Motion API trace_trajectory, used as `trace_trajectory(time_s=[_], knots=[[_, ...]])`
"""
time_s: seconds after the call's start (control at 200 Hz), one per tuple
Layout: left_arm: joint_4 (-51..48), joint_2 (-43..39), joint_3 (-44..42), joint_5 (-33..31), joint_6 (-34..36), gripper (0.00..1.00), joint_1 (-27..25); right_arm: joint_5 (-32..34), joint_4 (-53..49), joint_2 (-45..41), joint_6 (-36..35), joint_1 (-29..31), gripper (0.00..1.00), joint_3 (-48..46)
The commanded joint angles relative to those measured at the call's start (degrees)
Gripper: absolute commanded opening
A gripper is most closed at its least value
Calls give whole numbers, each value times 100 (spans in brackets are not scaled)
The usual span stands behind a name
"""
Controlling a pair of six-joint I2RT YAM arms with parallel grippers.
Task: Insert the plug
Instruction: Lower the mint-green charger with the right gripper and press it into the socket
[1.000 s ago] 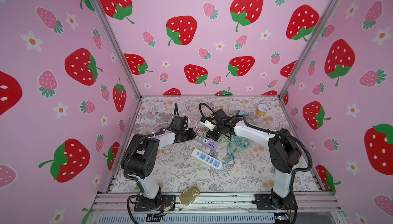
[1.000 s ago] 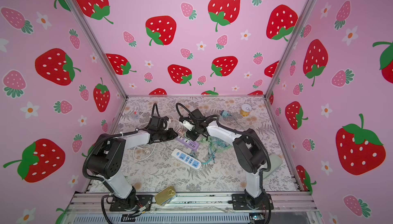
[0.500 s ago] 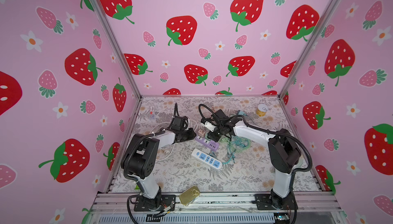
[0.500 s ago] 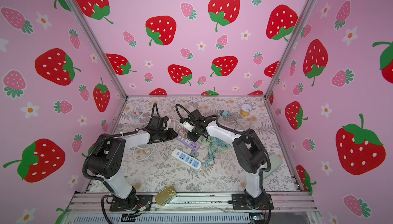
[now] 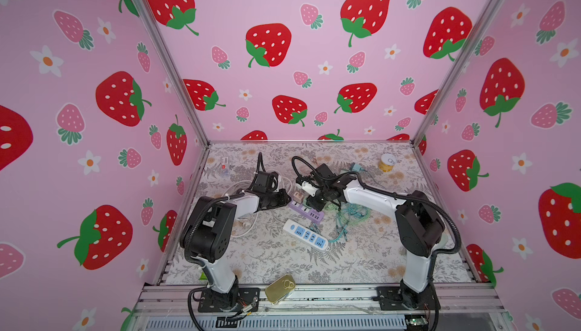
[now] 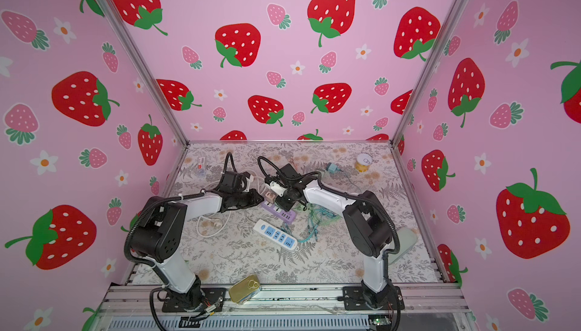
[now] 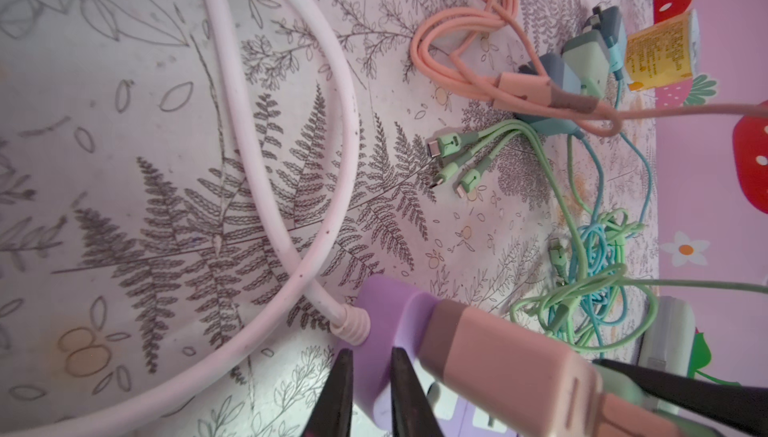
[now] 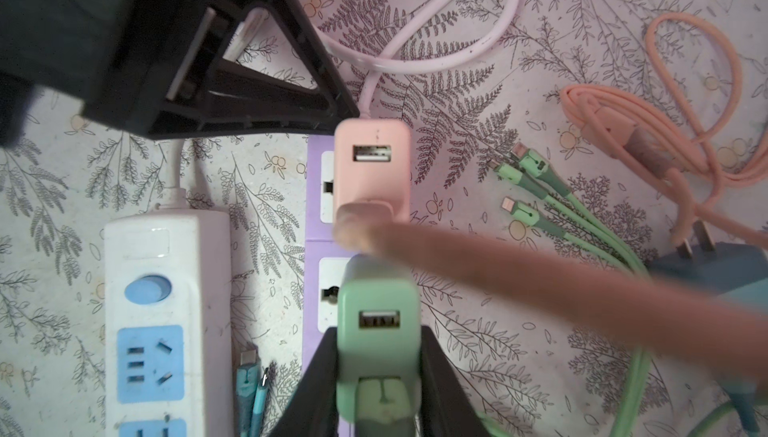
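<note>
A mint-green plug (image 8: 376, 302) sits upright between the fingers of my right gripper (image 8: 378, 333), which is shut on it. It hangs directly over a socket of the purple power strip (image 8: 313, 190), beside a pink charger (image 8: 372, 165) plugged into the same strip. My left gripper (image 7: 370, 354) is slightly open, its tips on the cable end of the purple power strip (image 7: 380, 310), close to the pink charger (image 7: 498, 356). In both top views the two grippers meet over the purple power strip (image 5: 306, 211) (image 6: 279, 213); the plug is hidden there.
A white power strip with blue sockets (image 5: 305, 235) lies just in front of the purple one. Tangled green and blue cables (image 5: 349, 216) lie to its right. A pale pink cable (image 7: 291, 227) loops on the left. A gold tin (image 5: 279, 288) sits at the front rail, a yellow can (image 5: 386, 162) at the back right.
</note>
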Motion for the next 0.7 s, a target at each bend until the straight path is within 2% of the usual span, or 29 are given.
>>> trace_trajectory(time_s=[0.0,0.695], knots=[[-77,134,4,162,23,20,25,82,-158,79,-45,28,4,-104],[-198,209,-56,291,86,19,25,360,-81,181,-56,59,5,-262]])
